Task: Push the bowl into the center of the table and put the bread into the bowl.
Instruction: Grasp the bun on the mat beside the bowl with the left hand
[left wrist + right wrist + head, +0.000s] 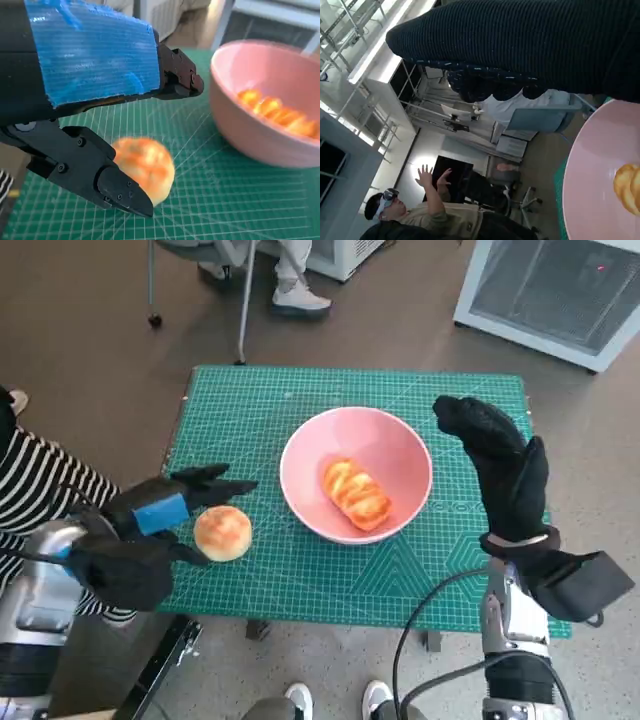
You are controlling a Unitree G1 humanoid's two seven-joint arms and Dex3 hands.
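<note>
A pink bowl [356, 473] stands near the middle of the green cutting mat [300, 400], with a long golden bread [357, 494] lying inside it. A round bun [222, 532] rests on the mat to the bowl's left. My left hand [150, 525] hovers around the bun, fingers spread on either side, holding nothing; the left wrist view shows the bun [145, 167] between black fingers [120, 190] and the bowl [265, 115] beyond. My gloved right hand [505, 470] is raised beside the bowl's right rim, fingers extended, empty. The right wrist view shows the bowl [600, 170] and the bread [630, 187].
The mat covers the small table; its near edge [330, 615] lies close to my arms. A person in a striped sleeve [40, 485] sits at the left. A chair and feet [300, 295] stand beyond the table, a white unit [560, 290] at the back right. A person [420, 210] shows in the right wrist view.
</note>
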